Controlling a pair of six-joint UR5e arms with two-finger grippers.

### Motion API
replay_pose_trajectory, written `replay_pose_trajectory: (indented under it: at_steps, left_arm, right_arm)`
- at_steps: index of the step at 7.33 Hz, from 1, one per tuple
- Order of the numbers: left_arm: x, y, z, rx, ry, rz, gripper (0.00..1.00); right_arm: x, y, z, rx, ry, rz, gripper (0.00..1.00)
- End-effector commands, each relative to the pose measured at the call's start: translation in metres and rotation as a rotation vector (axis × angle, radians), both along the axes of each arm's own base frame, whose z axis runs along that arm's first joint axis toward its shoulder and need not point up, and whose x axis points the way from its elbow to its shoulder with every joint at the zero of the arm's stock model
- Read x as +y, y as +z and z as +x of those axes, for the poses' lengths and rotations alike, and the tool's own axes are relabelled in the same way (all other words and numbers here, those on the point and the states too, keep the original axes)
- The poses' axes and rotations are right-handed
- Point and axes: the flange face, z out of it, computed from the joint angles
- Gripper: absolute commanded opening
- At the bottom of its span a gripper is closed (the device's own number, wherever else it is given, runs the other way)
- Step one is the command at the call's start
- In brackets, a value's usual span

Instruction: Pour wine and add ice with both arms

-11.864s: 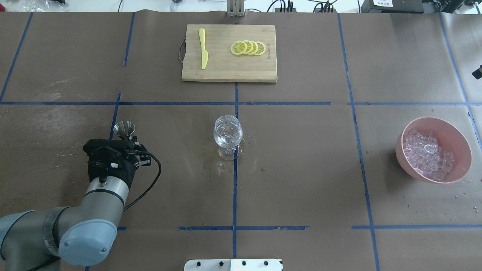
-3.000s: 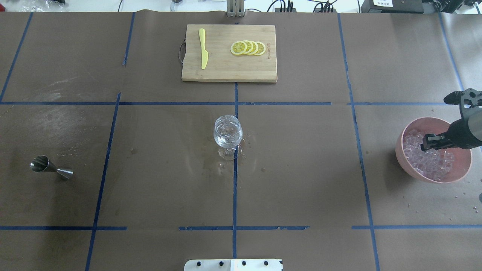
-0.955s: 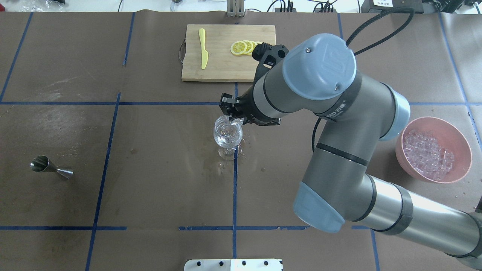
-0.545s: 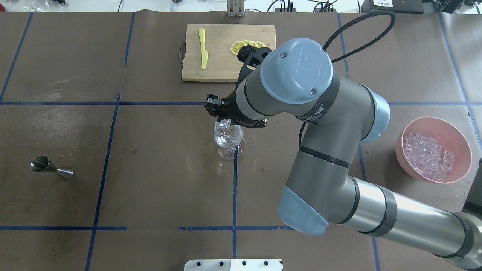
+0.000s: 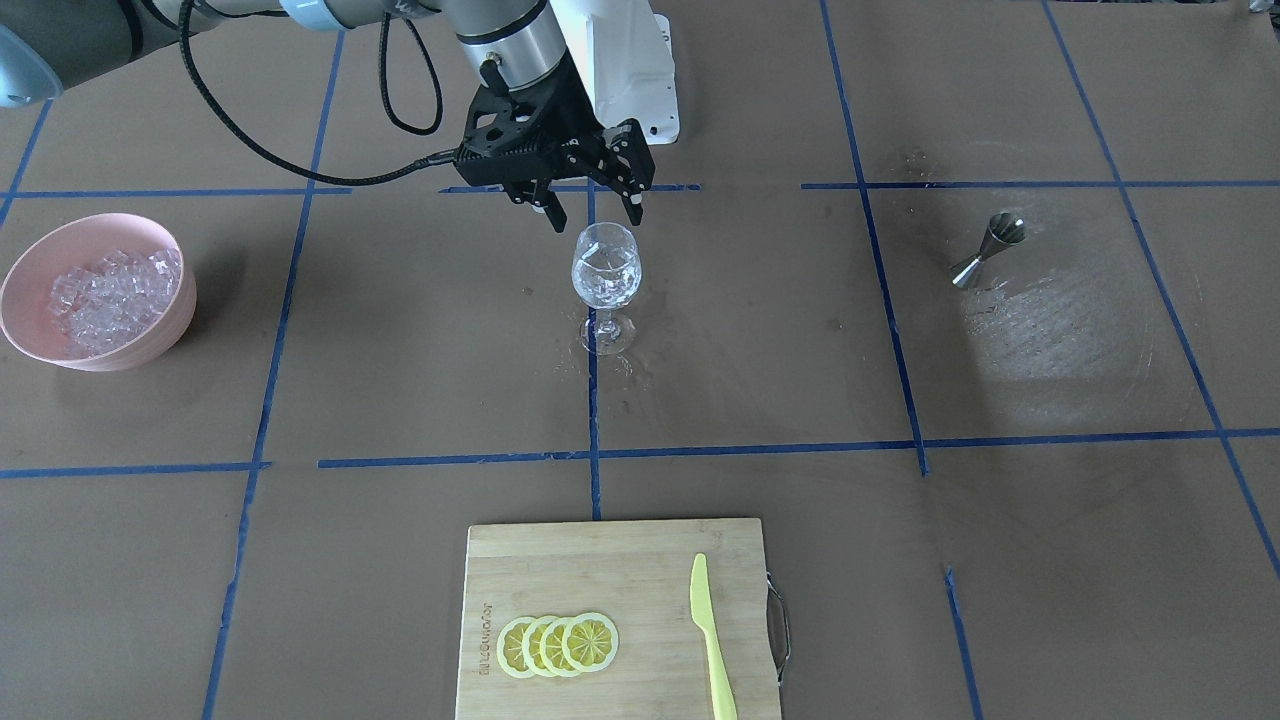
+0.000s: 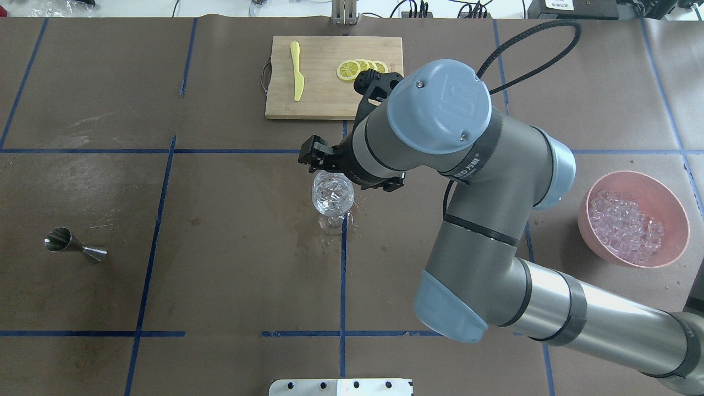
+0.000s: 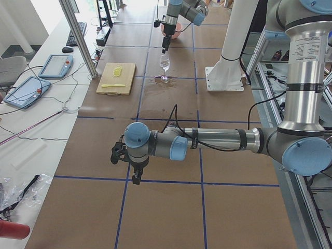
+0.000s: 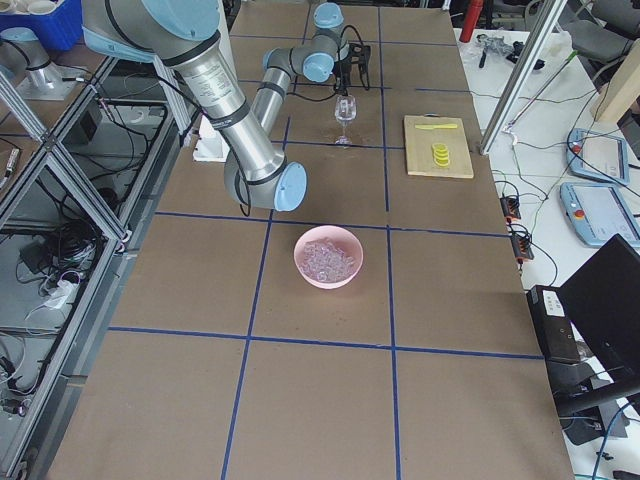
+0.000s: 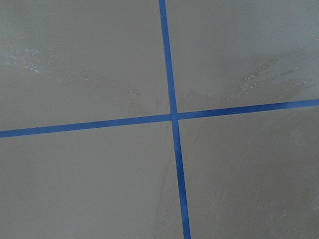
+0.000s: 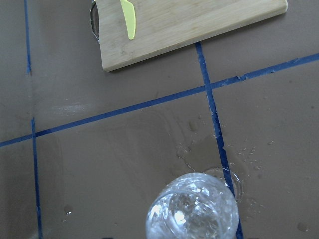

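A stemmed wine glass (image 5: 605, 270) stands at the table's middle, also in the overhead view (image 6: 333, 195) and the right wrist view (image 10: 192, 209). It holds clear ice cubes (image 6: 331, 188) and some nearly colourless wine. My right gripper (image 5: 595, 215) hangs just above the glass rim, open and empty. A pink bowl (image 6: 668, 201) heaped with ice (image 6: 624, 225) sits at the right. My left gripper (image 7: 135, 178) shows only in the exterior left view, low over bare table, and it is open.
A steel jigger (image 6: 74, 246) lies on its side at the left. A wooden cutting board (image 6: 319, 102) at the far edge holds lemon slices (image 6: 352, 70) and a yellow knife (image 6: 297, 71). Spilled liquid wets the paper around the glass foot (image 6: 313, 236).
My right arm came from the pink bowl to the glass with an ice cube. Its fingers have opened over the rim and cubes now lie in the glass.
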Motion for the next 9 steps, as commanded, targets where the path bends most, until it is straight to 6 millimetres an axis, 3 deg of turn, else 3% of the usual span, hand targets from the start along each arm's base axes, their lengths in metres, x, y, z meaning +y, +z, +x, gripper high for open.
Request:
replay_pose_trajectory:
  at_steps: [1, 3, 5, 7, 8, 9]
  left_arm:
    - [-0.002, -0.002, 0.000, -0.002, 0.000, 0.006, 1.00]
    - [-0.002, -0.005, 0.001, 0.005, 0.001, 0.010, 1.00]
    - [-0.003, -0.014, 0.001, 0.007, 0.002, 0.039, 1.00]
    - [0.002, -0.030, 0.001, 0.009, 0.001, 0.072, 1.00]
    - [0.004, -0.031, 0.001, 0.014, -0.001, 0.068, 1.00]
    - [0.015, -0.019, 0.001, 0.020, -0.002, 0.042, 1.00]
  right_arm:
    - [-0.025, 0.078, 0.073, 0.073, -0.069, 0.060, 1.00]
    - [-0.078, 0.170, 0.182, 0.163, -0.150, 0.108, 1.00]
    - [-0.134, 0.289, 0.316, 0.286, -0.226, 0.198, 1.00]
    - [-0.177, 0.416, 0.444, 0.349, -0.309, 0.253, 1.00]
    - [-0.181, 0.467, 0.480, 0.385, -0.373, 0.250, 1.00]
    - [-0.184, 0.509, 0.509, 0.423, -0.440, 0.247, 1.00]
